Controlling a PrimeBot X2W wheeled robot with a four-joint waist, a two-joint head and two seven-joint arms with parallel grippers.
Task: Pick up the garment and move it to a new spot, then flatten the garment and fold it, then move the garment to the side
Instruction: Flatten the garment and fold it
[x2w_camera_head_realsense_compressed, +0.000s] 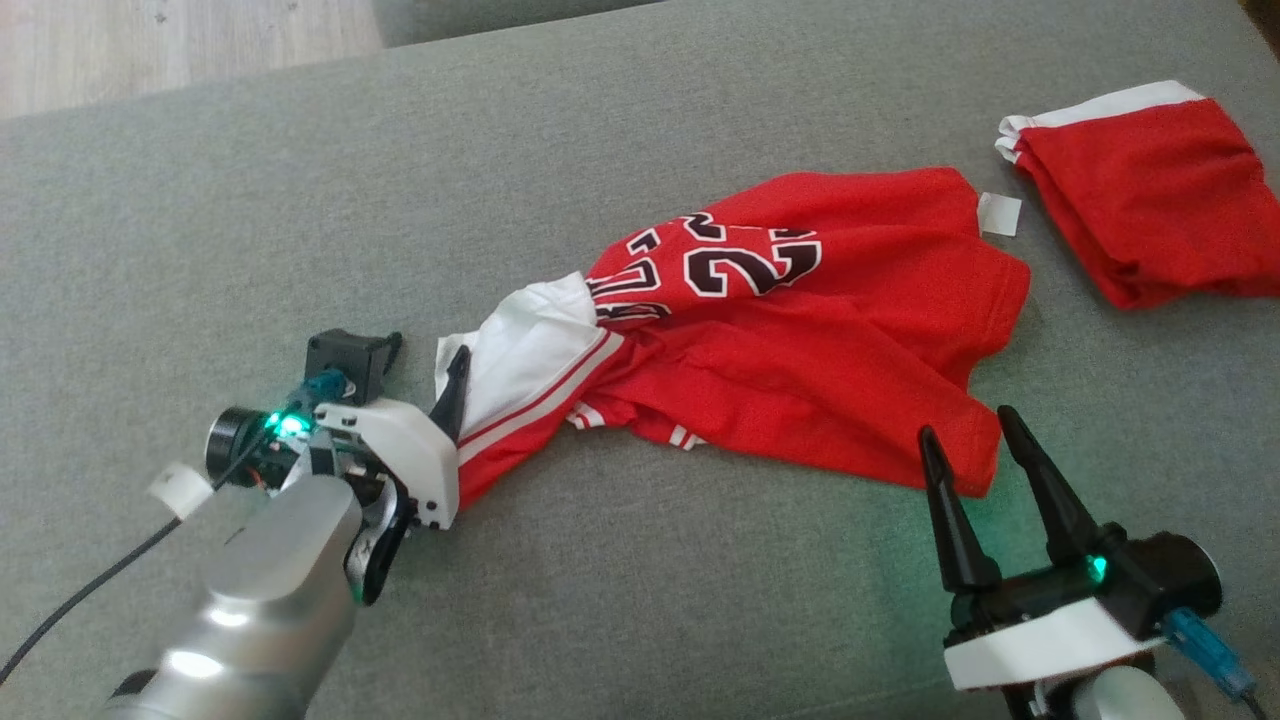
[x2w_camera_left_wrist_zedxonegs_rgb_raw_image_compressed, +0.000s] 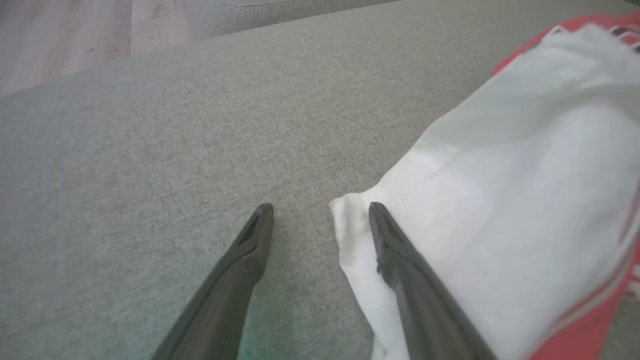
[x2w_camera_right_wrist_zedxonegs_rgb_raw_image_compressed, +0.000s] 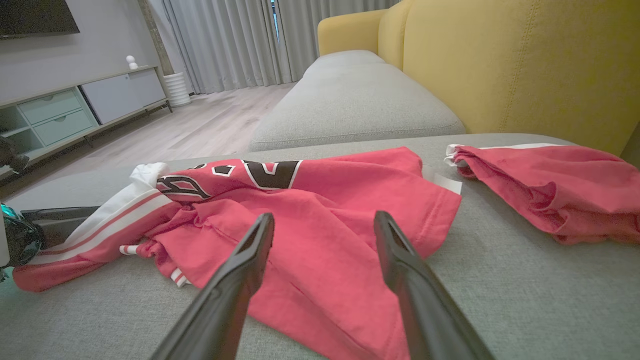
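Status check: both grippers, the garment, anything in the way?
Left gripper open, astride the white cloth edge. Right gripper open by the hem. Red numbered jersey crumpled, unheld. Other red-and-white garment lies apart.

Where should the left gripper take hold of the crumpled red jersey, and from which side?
Probably the hemmed corner of the white sleeve, from the left end of the red jersey: it lies free and thin on the grey cushion, and the open left gripper straddles its edge.

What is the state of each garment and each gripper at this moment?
red basketball jersey, crumpled, unfolded, lying on the grey sofa seat
red shorts, bunched, lying apart from the jersey
left gripper, open, one finger over the jersey's white part
right gripper, open, holding nothing, near the jersey's edge
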